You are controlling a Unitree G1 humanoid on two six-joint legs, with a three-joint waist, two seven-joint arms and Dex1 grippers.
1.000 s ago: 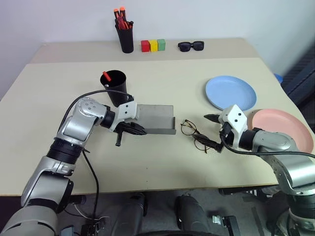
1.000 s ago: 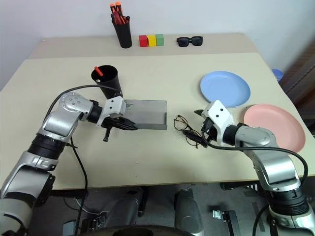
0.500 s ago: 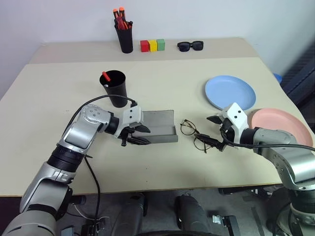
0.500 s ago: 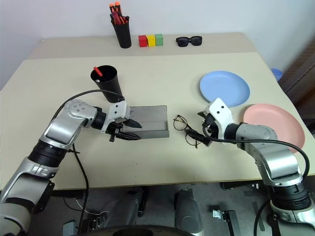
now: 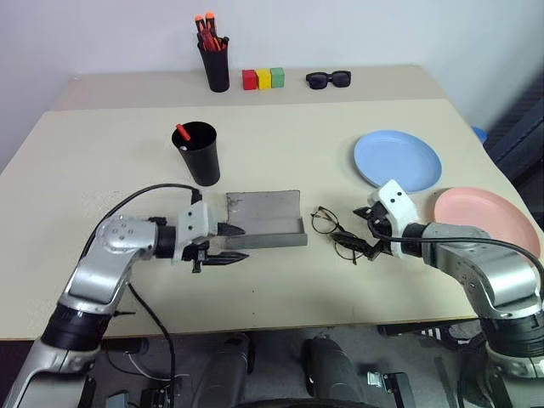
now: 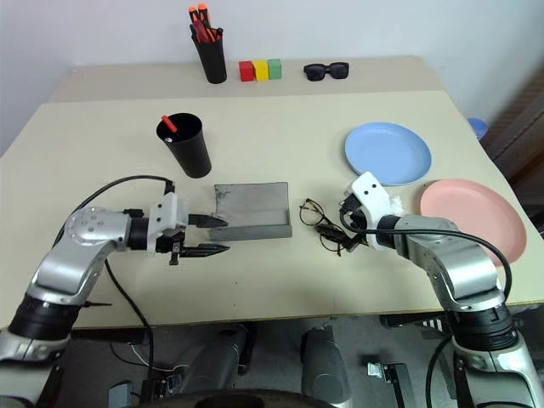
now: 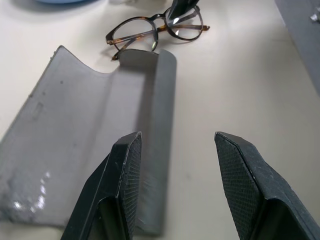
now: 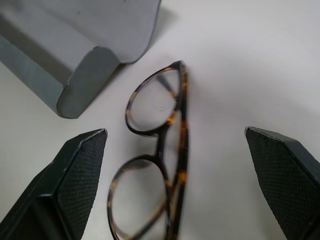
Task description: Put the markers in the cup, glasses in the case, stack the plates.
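With its fingers standing wide apart, the right gripper (image 5: 371, 231) is hovering over the glasses (image 8: 159, 165), which are lying just ahead, looking light, thin and easily bent, so gripping the bridge seems safest.

Bright, even light falls from above on the pale worktop (image 5: 340, 289), leaving only soft, short shadows. The close views are sharp mid-frame, while the glasses (image 8: 160, 165) blur slightly toward the near edge.
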